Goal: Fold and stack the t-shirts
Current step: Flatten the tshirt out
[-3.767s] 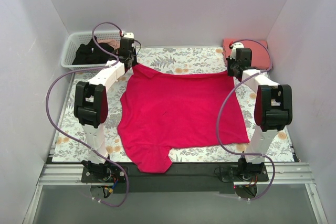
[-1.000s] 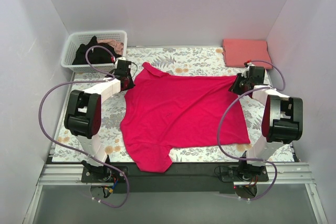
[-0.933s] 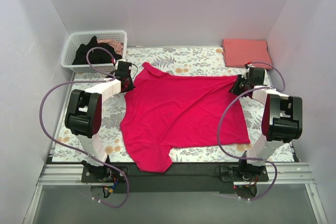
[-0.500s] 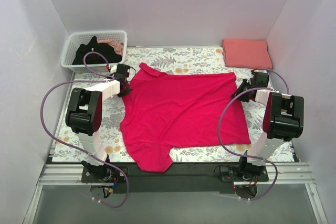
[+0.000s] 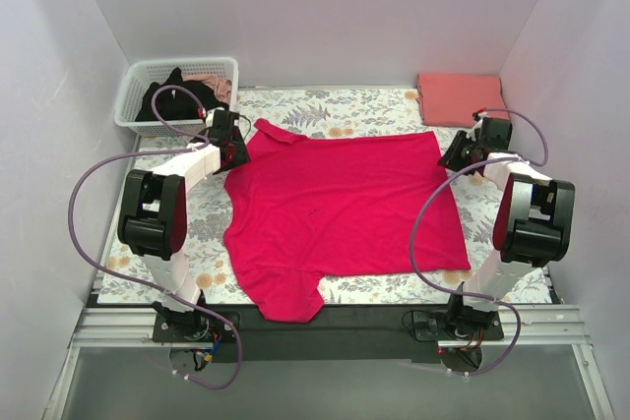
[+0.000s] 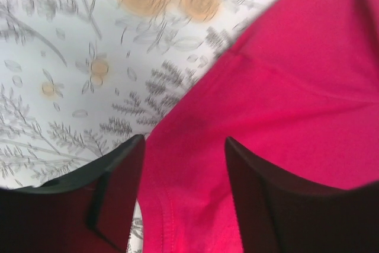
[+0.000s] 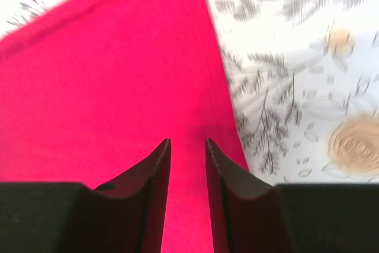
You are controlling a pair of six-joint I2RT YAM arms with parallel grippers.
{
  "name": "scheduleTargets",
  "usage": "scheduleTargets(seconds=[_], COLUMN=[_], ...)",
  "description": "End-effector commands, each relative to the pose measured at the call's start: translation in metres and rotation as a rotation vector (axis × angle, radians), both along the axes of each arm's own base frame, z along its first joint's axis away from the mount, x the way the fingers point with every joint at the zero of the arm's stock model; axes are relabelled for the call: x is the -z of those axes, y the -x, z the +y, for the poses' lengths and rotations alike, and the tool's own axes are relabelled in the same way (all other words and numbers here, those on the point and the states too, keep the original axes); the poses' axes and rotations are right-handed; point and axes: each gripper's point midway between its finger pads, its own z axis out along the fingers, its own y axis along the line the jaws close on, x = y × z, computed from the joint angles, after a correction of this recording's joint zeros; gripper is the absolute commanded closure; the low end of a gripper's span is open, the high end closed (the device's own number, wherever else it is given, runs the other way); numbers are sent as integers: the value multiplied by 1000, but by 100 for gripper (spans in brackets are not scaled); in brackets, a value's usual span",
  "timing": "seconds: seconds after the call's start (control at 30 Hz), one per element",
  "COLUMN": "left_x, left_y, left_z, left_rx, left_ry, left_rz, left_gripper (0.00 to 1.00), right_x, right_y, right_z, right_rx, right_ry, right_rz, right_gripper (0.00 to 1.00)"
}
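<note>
A crimson-magenta t-shirt (image 5: 340, 204) lies spread flat in the middle of the floral cloth, its hem towards the right. My left gripper (image 5: 237, 152) sits low at its far left corner. In the left wrist view the left gripper (image 6: 183, 140) is open, the crimson fabric (image 6: 296, 87) lying loose between the fingers. My right gripper (image 5: 454, 155) is at the far right corner. The right wrist view shows the right gripper (image 7: 187, 141) slightly open over the shirt's edge (image 7: 106, 87), gripping nothing. A folded salmon-pink t-shirt (image 5: 459, 97) lies at the back right. A black t-shirt (image 5: 169, 100) is in the basket.
The white lattice basket (image 5: 133, 95) stands at the back left with a bit of pink cloth (image 5: 209, 83) beside the black shirt. The floral-print cloth (image 5: 335, 115) covers the table. Grey walls close in on the left, back and right.
Both grippers have opened and let go of the crimson shirt's far corners. The shirt's back edge now lies straighter and farther back, and both wrists have shifted towards the front.
</note>
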Motion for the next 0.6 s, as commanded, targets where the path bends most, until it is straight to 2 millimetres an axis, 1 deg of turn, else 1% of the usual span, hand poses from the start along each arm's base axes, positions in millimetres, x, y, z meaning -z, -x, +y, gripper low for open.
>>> scheduleTargets(seconds=[0.0, 0.03, 0.07, 0.1, 0.13, 0.17, 0.2, 0.23, 0.27, 0.33, 0.37, 0.4, 0.43, 0.47, 0.5, 0.53, 0.57], left_x=[-59, -64, -64, -55, -59, -56, -47, -50, -42, -41, -44, -34, -33, -30, -24, -21, -16], left_y=[-36, -43, -48, -53, -61, -65, -69, -76, -79, -87, -93, -95, -97, -99, -102, -102, -101], left_z=[-3, -3, -2, -2, -4, -5, -6, -8, -8, -11, -13, -15, -16, -17, -17, -18, -19], left_rx=[80, 91, 110, 119, 127, 140, 158, 164, 169, 188, 193, 203, 207, 212, 217, 230, 238], left_ry=[-16, -24, -45, -57, -59, -66, -75, -78, -81, -78, -73, -71, -68, -71, -73, -74, -73], left_rz=[-186, -201, -202, -187, -200, -195, -178, -190, -176, -185, -195, -179, -178, -175, -163, -157, -147], left_gripper=[42, 42, 41, 41, 41, 41, 41, 41, 41, 41, 41, 41, 41, 41, 41, 42, 42], right_x=[-54, -52, -55, -57, -58, -58, -58, -56, -55, -52, -51, -45, -43, -47, -41, -42, -37], right_y=[-35, -38, -44, -50, -55, -59, -62, -70, -73, -83, -86, -89, -91, -97, -99, -103, -104], right_z=[1, 3, 4, 8, 9, 10, 12, 11, 11, 11, 12, 14, 15, 15, 17, 17, 18], right_rx=[-91, -116, -129, -149, -160, -174, -182, -186, -188, -193, -199, -205, -210, -214, -222, -223, -234], right_ry=[64, 68, 67, 61, 63, 71, 74, 78, 78, 73, 71, 64, 63, 69, 72, 77, 81], right_rz=[-163, -163, -177, -185, -194, -199, -202, -204, -205, -209, -211, -199, -198, -211, -204, -209, -202], right_gripper=[63, 62, 62, 62, 62, 62, 62, 62, 62, 62, 62, 62, 62, 62, 62, 62, 62])
